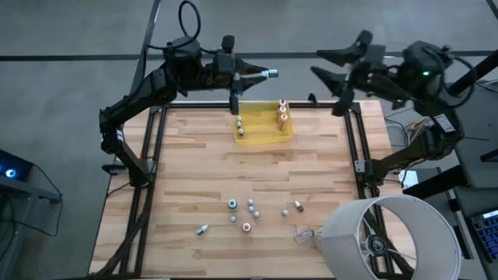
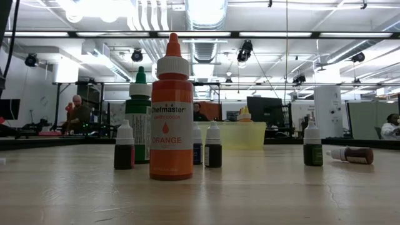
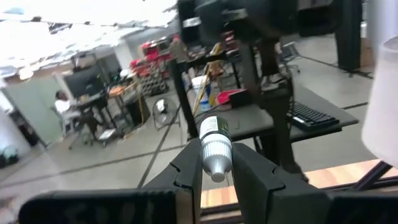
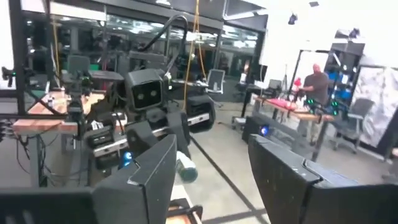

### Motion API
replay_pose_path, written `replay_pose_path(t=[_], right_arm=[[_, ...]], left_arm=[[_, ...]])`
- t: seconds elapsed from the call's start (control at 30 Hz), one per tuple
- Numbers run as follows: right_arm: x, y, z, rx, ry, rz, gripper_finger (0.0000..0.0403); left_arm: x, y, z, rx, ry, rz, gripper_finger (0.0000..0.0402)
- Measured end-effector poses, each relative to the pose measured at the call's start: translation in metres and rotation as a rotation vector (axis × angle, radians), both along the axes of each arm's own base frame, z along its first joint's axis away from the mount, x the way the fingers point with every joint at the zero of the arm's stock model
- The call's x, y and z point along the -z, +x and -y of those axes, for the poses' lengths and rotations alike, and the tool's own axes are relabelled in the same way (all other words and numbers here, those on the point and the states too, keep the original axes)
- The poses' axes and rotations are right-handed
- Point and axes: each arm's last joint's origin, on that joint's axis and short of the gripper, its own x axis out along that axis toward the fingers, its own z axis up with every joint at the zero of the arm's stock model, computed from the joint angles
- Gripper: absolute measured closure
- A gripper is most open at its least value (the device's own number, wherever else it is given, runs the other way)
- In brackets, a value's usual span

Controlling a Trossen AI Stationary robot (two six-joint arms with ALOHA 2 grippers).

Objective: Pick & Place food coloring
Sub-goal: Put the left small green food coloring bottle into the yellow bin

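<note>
While your left gripper [image 1: 264,74] pinches a small silver-capped bottle [image 3: 215,149] above the far table edge, just short of the yellow tray [image 1: 264,134] where it presumably belongs, your right gripper [image 1: 331,64] waits raised, fingers spread and empty.

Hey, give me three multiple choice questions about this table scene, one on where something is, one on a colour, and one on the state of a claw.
1. Where is the yellow tray?
A. near the far edge of the table
B. at the near edge
C. on the floor

2. What colour is the tall bottle closest to the low camera?
A. blue
B. orange
C. white

3. What is the left claw doing?
A. hanging open and empty
B. resting on the table
C. gripping a small bottle

Answers:
1. A, the tray sits by the far edge in the high view.
2. B, its body and cap are orange.
3. C, the fingers pinch a silver-capped bottle.
</note>
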Motion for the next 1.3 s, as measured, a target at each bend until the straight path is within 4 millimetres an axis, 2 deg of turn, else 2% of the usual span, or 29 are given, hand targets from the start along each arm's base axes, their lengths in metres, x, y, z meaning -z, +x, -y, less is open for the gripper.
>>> replay_pose_path(t=[0.17, 0.33, 0.57, 0.87, 1.3], right_arm=[[-0.002, -0.021, -0.001, 0.052, 0.068, -0.013, 0.0216], [0.002, -0.030, -0.001, 0.105, 0.133, -0.041, 0.0216], [0.013, -0.023, 0.001, 0.130, 0.181, -0.126, 0.0216], [0.029, -0.002, 0.003, 0.142, 0.224, -0.243, 0.0216], [0.039, -0.002, 0.003, 0.158, 0.297, -0.310, 0.0216]], left_arm=[[0.005, -0.003, -0.012, -0.080, -0.054, -0.046, 0.0351], [0.014, -0.006, -0.024, -0.171, -0.122, -0.119, 0.0351], [0.042, 0.008, -0.037, -0.247, -0.204, -0.289, 0.0351], [0.079, 0.028, -0.051, -0.277, -0.294, -0.481, 0.0351], [0.138, 0.048, -0.080, -0.345, -0.413, -0.774, 0.0351]])
